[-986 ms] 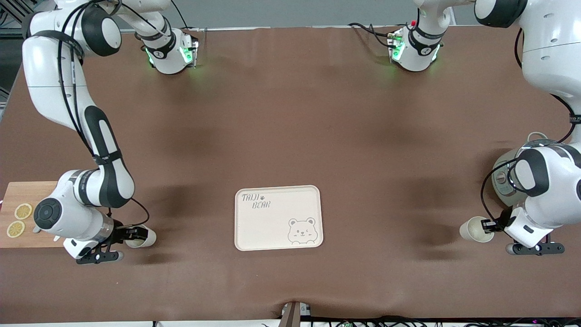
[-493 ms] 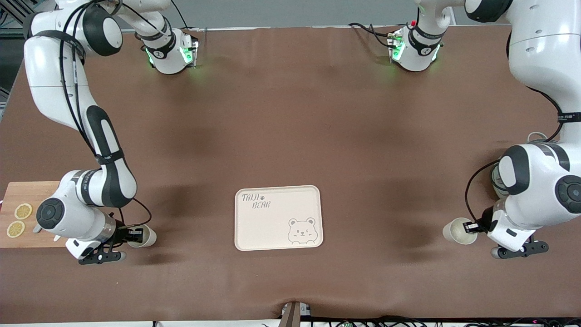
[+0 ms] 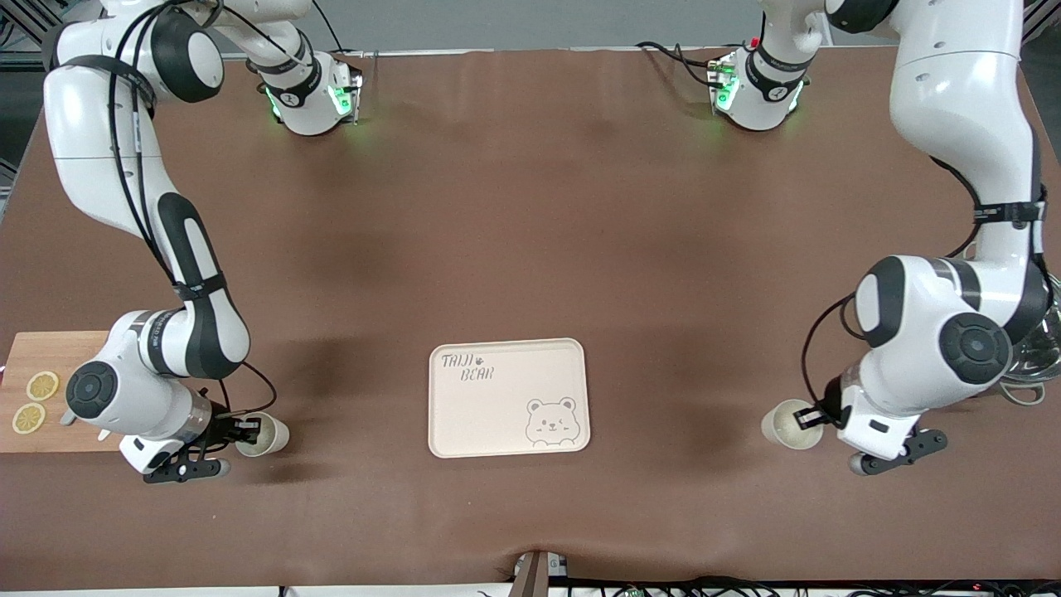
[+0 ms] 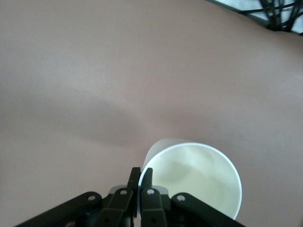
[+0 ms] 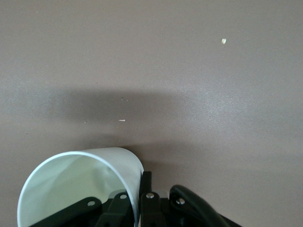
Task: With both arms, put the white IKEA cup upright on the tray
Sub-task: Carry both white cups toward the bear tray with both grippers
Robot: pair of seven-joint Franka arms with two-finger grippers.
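The tray (image 3: 508, 397) lies flat on the brown counter (image 3: 530, 249), with nothing on it. Toward the right arm's end of the counter from the tray, the right claw (image 3: 249, 429) is clamped on the rim of a white cup (image 3: 264, 435), one finger inside the mouth and one outside. Toward the left arm's end from the tray, the left claw (image 3: 808, 419) pinches the rim of a second cup (image 3: 783, 424) the same way. Both cups are well apart from the tray.
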